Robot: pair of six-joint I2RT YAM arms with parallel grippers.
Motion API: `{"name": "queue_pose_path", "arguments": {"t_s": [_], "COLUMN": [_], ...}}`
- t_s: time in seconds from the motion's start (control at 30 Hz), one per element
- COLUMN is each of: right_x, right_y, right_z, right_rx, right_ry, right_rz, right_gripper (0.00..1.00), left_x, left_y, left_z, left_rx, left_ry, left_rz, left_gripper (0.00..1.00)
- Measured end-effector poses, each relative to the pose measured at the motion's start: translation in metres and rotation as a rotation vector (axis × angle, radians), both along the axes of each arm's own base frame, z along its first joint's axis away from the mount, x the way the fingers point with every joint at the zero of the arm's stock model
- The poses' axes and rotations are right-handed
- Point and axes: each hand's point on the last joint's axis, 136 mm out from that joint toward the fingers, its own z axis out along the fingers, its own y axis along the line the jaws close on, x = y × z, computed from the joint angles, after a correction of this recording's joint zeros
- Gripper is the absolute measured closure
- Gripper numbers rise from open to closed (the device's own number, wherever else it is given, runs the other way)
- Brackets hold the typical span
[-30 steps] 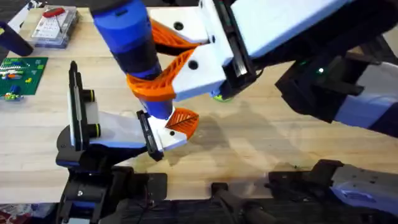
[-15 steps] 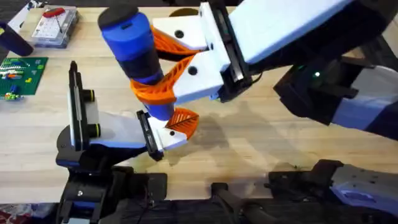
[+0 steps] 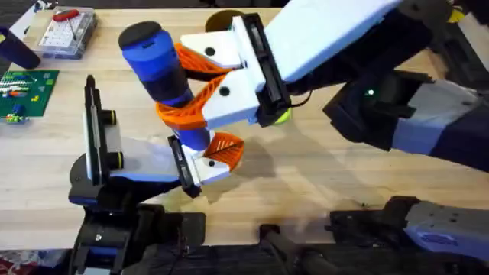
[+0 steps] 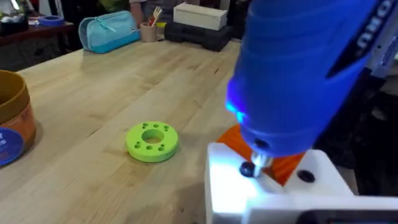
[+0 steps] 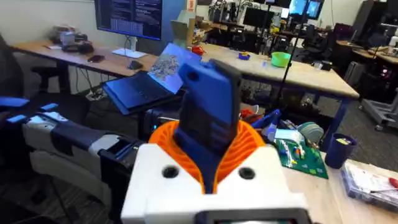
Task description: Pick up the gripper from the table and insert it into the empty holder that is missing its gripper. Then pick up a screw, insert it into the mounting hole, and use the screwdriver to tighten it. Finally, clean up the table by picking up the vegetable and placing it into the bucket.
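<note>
My right gripper (image 3: 177, 85) reaches across from the right, its orange ribbed pads (image 5: 249, 144) shut on the thick blue screwdriver (image 3: 163, 74). The screwdriver stands tilted, and its thin metal tip rests on a dark screw (image 4: 247, 169) in the white mount. That mount is at the end of my left arm, where the white and orange left gripper (image 3: 216, 155) sits low over the table (image 3: 321, 179). The tan bucket (image 4: 9, 124) with its blue band stands farther off, and its rim (image 3: 220, 15) pokes out behind the right gripper. The vegetable is out of view.
A lime-green disc with holes (image 4: 152, 140) lies on the planks beyond the left gripper. A green circuit board (image 3: 27, 92) and a clear box holding a red-handled tool (image 3: 67, 30) sit at the far left. The right arm's bulk spans the table's right half.
The screwdriver's black cap has come down and slightly left while its tip stays on the same spot. The right arm has shifted left with it. The left arm has not moved.
</note>
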Motion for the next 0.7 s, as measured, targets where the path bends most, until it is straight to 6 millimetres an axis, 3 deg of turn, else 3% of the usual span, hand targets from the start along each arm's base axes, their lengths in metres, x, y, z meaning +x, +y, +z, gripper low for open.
{"name": "queue_pose_path", "arguments": {"t_s": [0.17, 0.37, 0.7], "right_x": [-0.001, -0.007, -0.004], "right_y": [-0.001, -0.007, -0.004], "right_z": [0.004, 0.024, 0.016], "right_rx": [0.018, 0.103, 0.056], "right_ry": [-0.015, -0.059, 0.006], "right_rz": [0.001, 0.009, 0.013], "right_gripper": [0.948, 0.95, 0.95], "left_x": [0.0, 0.0, 0.0], "left_y": [0.0, 0.0, 0.0], "left_z": [0.0, 0.0, 0.0], "left_rx": [0.0, 0.0, 0.0], "left_ry": [0.0, 0.0, 0.0], "left_rz": [0.0, 0.0, 0.0], "left_gripper": [0.989, 0.988, 0.989]}}
